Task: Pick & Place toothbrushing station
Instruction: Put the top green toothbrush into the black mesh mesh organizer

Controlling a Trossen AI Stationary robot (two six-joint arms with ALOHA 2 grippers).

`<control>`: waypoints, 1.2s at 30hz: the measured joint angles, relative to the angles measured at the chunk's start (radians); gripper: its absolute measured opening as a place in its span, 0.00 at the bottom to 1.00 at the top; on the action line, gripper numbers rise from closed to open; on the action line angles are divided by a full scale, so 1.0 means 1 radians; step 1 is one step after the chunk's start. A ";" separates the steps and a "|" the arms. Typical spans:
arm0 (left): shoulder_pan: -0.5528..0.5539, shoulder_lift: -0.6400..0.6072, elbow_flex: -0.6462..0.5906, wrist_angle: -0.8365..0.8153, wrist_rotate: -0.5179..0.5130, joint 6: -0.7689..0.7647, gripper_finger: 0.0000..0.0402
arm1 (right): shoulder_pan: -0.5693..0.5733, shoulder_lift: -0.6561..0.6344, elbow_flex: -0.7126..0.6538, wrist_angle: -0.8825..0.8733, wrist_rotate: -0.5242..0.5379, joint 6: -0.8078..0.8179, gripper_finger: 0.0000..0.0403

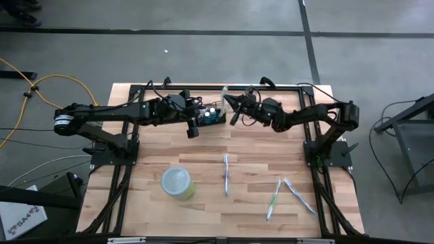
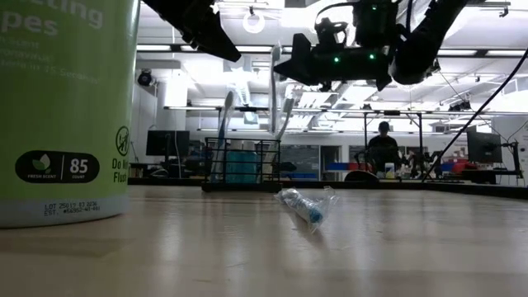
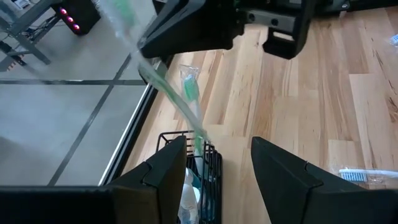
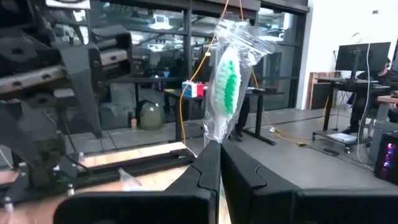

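Both my arms reach in from the left and right sides of the desk (image 1: 203,156) and meet near its middle. My right gripper (image 1: 227,100) has its fingers (image 4: 239,171) pressed together on a wrapped toothbrush (image 4: 225,93), green bristles up inside clear plastic, held tilted above the toothbrushing station (image 1: 211,116). My left gripper (image 1: 193,129) hovers at the station's left side with its fingers (image 3: 165,168) spread apart and gripping nothing; from my left wrist the near end of the black mesh box (image 3: 202,177) sits in the gap between them, with the held brush's handle slanting down into it.

The station stands close to the far edge of the desk, about midway along it. From the low view it is an upright wire box (image 2: 242,163) with wrapped brushes already standing in it.

Nearer the front, a yellow-green cup (image 1: 178,182) with a pale lid stands left of centre. A second wrapped toothbrush (image 1: 226,175) lies at the middle of the desk, and two more (image 1: 273,199) (image 1: 299,196) lie towards the front right corner, angled into a V. All of these are well apart from the station and from my fingers. Nothing on the desk lies between my grippers and the box.
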 joint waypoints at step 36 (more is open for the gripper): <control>0.000 0.000 0.000 -0.001 0.000 0.000 0.43 | 0.013 0.137 0.112 -0.010 0.045 -0.128 0.01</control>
